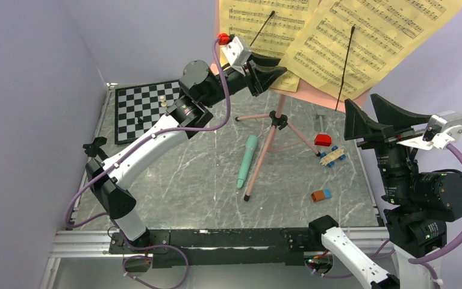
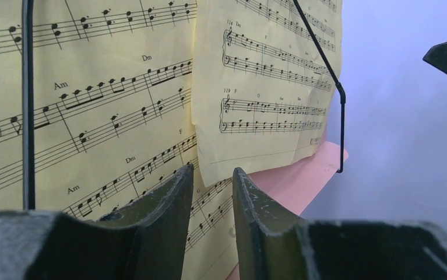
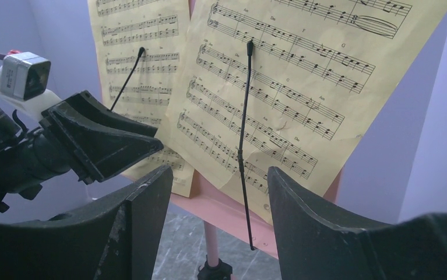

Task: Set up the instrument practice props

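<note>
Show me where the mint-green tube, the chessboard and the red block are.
mint-green tube (image 1: 247, 161), top view, middle of its body.
chessboard (image 1: 135, 102), top view, bare centre squares.
red block (image 1: 322, 140), top view, top face.

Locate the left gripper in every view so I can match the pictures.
Top external: left gripper upper centre, at the left yellow page's lower edge.
Left wrist: left gripper bottom centre.
Right wrist: left gripper left side, mid-height.
Shared landmark: black wire holder over the right-hand page.
</note>
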Tool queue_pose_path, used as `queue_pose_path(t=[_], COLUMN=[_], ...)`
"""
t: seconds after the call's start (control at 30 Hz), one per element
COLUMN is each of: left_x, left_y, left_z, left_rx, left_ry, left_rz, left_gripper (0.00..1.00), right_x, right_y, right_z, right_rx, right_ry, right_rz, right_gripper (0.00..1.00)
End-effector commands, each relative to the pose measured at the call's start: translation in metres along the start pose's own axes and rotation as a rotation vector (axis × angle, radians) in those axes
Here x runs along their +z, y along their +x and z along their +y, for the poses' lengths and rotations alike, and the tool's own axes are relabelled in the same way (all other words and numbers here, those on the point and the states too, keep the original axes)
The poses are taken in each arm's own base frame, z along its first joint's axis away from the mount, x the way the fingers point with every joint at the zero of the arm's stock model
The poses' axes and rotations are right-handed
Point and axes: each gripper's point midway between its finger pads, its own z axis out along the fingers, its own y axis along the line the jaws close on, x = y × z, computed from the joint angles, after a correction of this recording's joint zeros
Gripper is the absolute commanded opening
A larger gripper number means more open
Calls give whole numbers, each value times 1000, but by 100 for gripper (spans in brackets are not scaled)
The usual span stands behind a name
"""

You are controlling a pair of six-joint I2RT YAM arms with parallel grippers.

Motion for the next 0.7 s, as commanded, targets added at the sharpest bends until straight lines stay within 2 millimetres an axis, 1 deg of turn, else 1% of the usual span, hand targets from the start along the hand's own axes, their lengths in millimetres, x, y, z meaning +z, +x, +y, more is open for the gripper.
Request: queue_pose_path(t=[0.0, 0.27, 0.5, 0.57, 0.67], left_x=[6, 6, 3, 3, 3], left_y=[-12, -11, -16, -17, -18], left_z=[2, 1, 0, 0, 0], left_rx=[7, 1, 3, 3, -9], left_ry=[-13, -10, -17, -16, -20], left_rz=[-27, -24, -38, -39, -35], left_gripper=[35, 25, 17, 12, 0], right_x=[-3, -4, -1, -1, 0], right_y=[-4, -4, -2, -2, 0], right_z=[3, 2, 4, 4, 4], right_rx=[-5, -5, -6, -6, -6], right_ry=[-21, -18, -23, -24, -24], right_rz=[-16, -16, -12, -12, -9], right_gripper=[66, 66, 66, 66, 66])
